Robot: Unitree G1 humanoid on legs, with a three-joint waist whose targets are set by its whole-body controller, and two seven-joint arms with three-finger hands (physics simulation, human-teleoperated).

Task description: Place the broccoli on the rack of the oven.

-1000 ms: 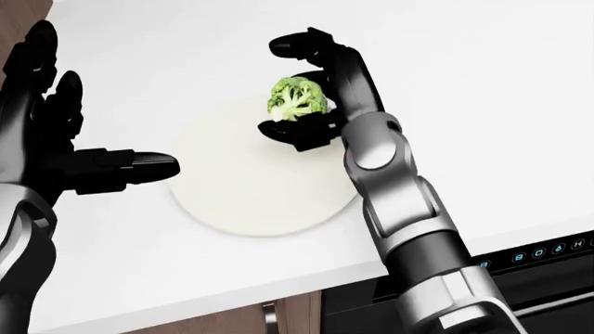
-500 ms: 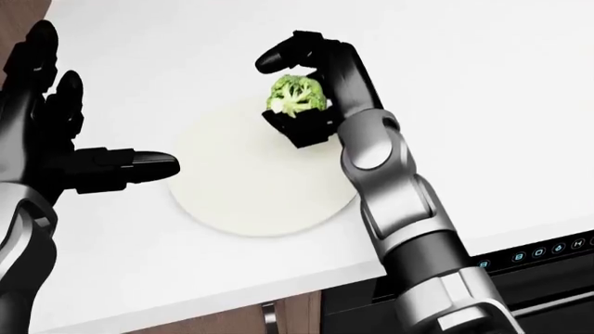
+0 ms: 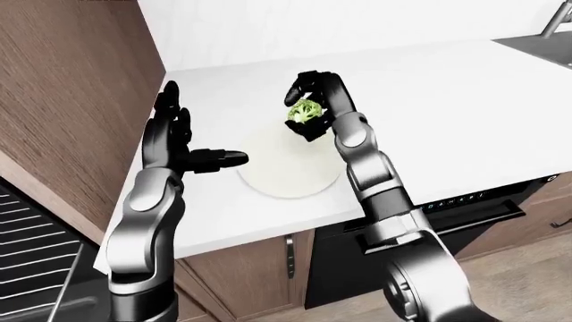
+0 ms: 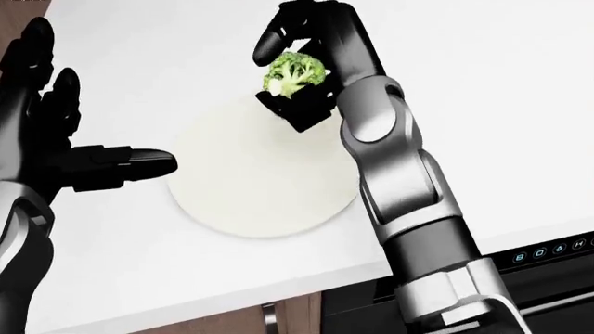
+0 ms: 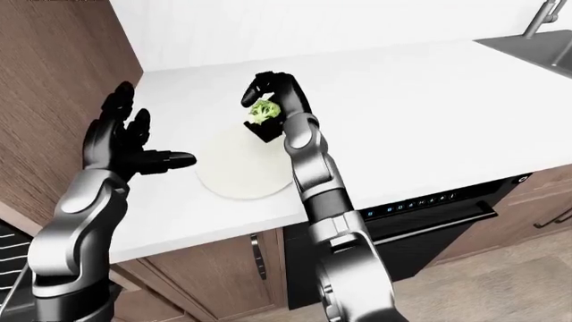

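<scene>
Two black hands are seen in the left-eye view: the right hand (image 3: pixel 313 107) is closed round the small green broccoli floret (image 3: pixel 305 111), which is held above the far rim of the round off-white plate (image 3: pixel 286 176), near the left end of the white worktop (image 3: pixel 465 114). The left hand (image 3: pixel 183 144) is spread and empty by the worktop's left edge. Dark wire oven racks (image 3: pixel 27 265) are visible at the bottom left.

In the head view, the broccoli is seen raised off the plate's surface, gripped between thumb and fingers.

In the right-eye view, nothing further is added.

The lift appears done; carrying is judged next, which calls for a turn left towards the racks with the grip kept firm.
</scene>
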